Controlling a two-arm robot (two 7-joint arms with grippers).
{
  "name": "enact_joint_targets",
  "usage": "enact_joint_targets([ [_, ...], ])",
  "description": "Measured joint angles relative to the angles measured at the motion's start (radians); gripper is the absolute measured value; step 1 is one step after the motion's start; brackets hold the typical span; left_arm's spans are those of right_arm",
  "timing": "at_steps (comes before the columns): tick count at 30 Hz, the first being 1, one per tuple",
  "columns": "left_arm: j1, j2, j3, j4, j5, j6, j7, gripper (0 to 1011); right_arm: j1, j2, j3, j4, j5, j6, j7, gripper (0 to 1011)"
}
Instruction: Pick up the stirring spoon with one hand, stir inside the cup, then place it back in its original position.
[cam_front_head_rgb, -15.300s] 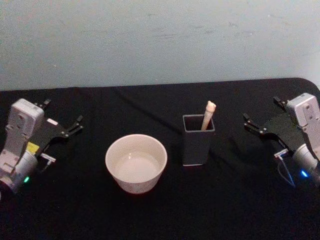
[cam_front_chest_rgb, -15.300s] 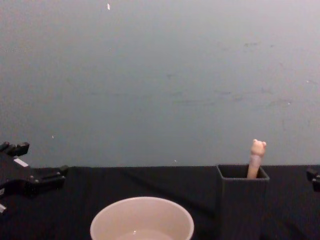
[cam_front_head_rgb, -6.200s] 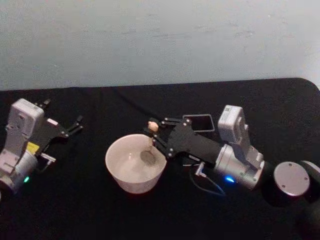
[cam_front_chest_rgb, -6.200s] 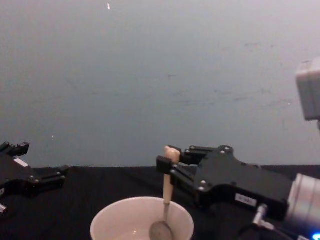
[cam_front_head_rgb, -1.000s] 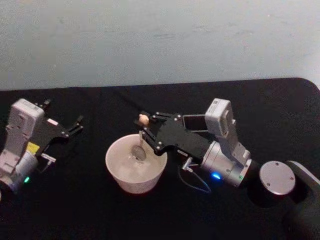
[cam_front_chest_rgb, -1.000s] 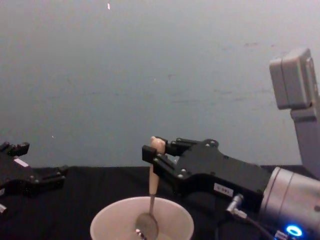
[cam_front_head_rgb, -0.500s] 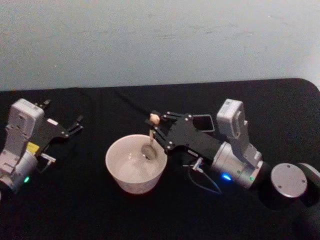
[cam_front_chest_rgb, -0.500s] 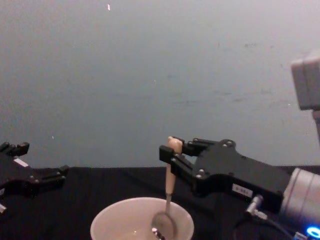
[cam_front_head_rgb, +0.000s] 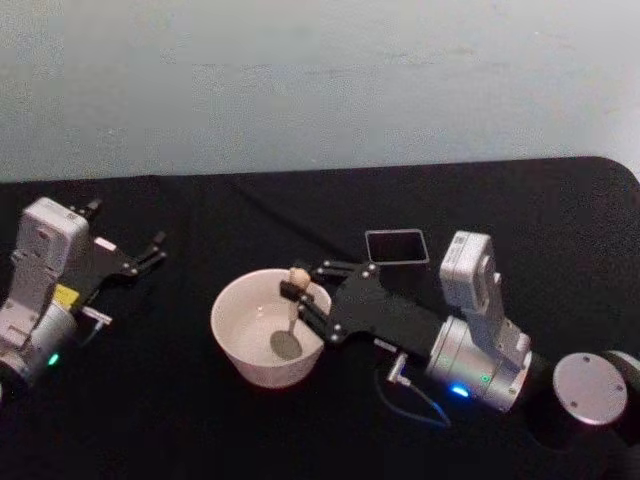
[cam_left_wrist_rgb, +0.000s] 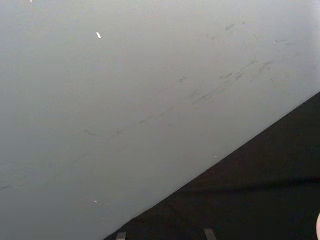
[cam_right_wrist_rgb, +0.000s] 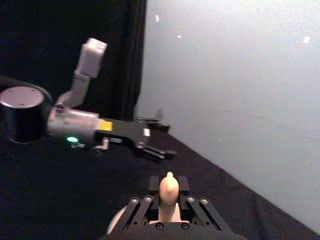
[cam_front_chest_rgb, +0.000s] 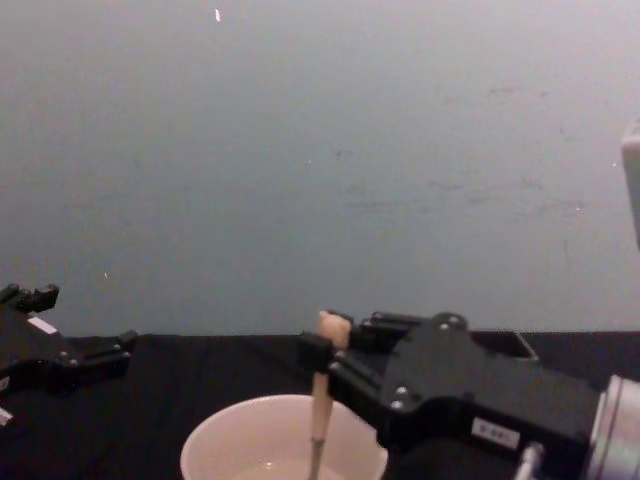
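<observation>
- Stirring is the step in hand, judged from the wide round cream-white cup (cam_front_head_rgb: 245, 368) nearest the robot with the spoon's bowl down inside it. The next move calls for lifting straight up until the bowl clears the thin rim, then carrying it back and right to the holder.
- The slim stirring spoon with pale beige handle, tiny bear head and small grey metal bowl (cam_front_head_rgb: 286, 342) stands close to upright. Its bowl sits low in the cup, right of centre.
- The right gripper (cam_front_head_rgb: 299, 290) reaches in over the cup's right rim, its 2 black fingers clamped on the handle just under the bear head.
- The left gripper (cam_front_head_rgb: 152, 250) is parked well apart on the left of the black cloth table (cam_front_head_rgb: 200, 430), fingers spread, holding nothing.
- Farthest, the tall dark grey square-sectioned holder box (cam_front_head_rgb: 397, 245) stands upright behind the right gripper, its mouth unobstructed.
</observation>
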Motion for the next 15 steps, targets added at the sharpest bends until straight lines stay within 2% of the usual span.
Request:
enact_joint_targets([
  [7, 0.000, 0.000, 0.000, 0.000, 0.000, 0.000, 0.000, 1001, 0.003, -0.015, -0.030, -0.007, 0.002, 0.001, 0.010, 214],
  [15, 0.000, 0.000, 0.000, 0.000, 0.000, 0.000, 0.000, 1001, 0.049, -0.064, -0.047, 0.051, -0.022, -0.007, -0.022, 214],
])
